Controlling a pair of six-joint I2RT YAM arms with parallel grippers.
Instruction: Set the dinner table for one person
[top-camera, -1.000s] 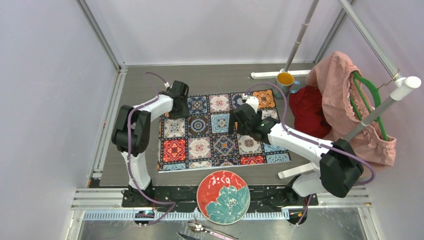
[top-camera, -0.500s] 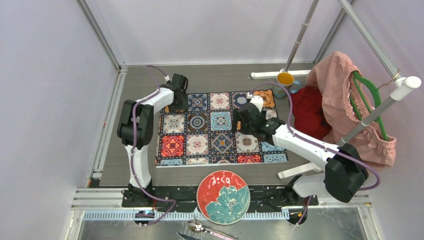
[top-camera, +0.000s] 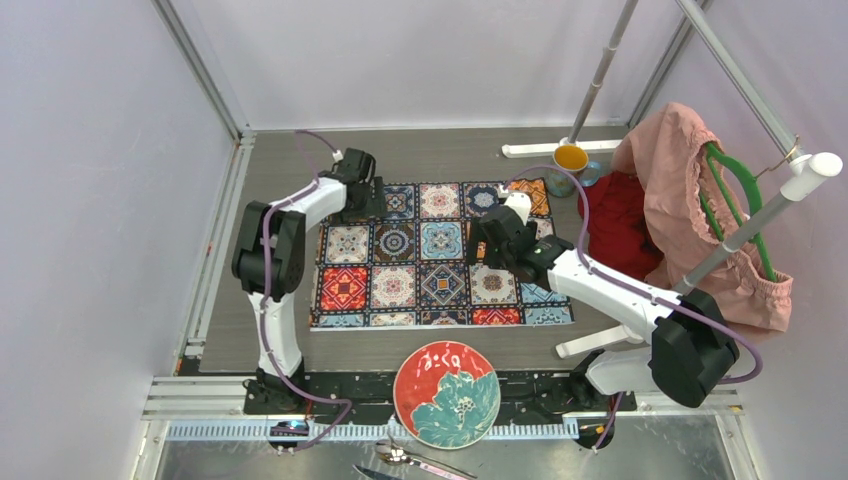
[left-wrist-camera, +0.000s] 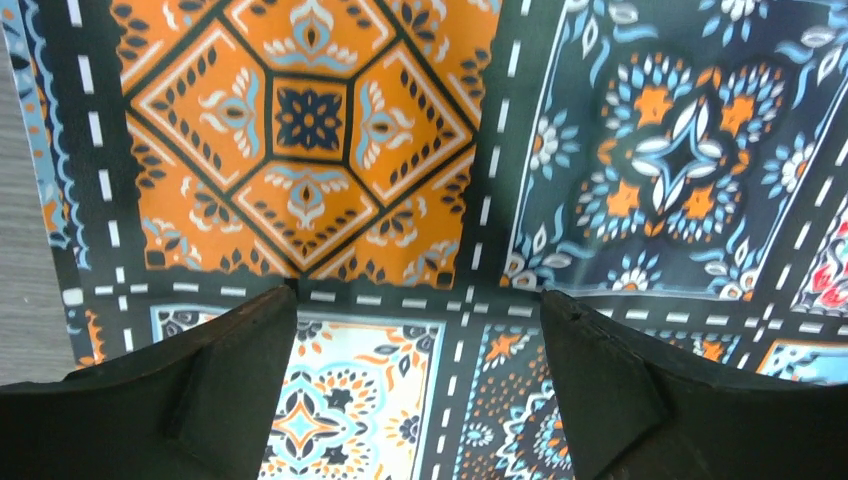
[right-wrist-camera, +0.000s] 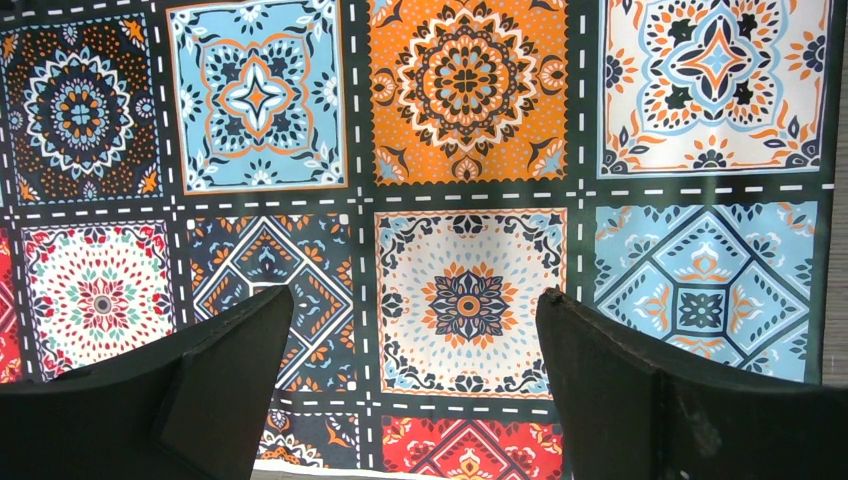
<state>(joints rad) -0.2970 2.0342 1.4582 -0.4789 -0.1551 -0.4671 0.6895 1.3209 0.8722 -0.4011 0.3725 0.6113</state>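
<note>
We see the dinner table (top-camera: 440, 160) with a tile-patterned cloth mat (top-camera: 440, 270) lying flat at its middle; the left gripper (left-wrist-camera: 420, 300) is over the mat's 11 o'clock corner, jaws apart and empty; the right gripper (right-wrist-camera: 415, 300) is likewise spread, holding nothing, toward 2 o'clock; a yellow cup (top-camera: 571, 158), red cloth (top-camera: 610, 215) and pink garment (top-camera: 690, 190) crowd 1 to 3 o'clock; bare tabletop lies at 9 and 12 o'clock; the flower plate (top-camera: 446, 393) sits at 6 o'clock, beyond the table's near edge.
</note>
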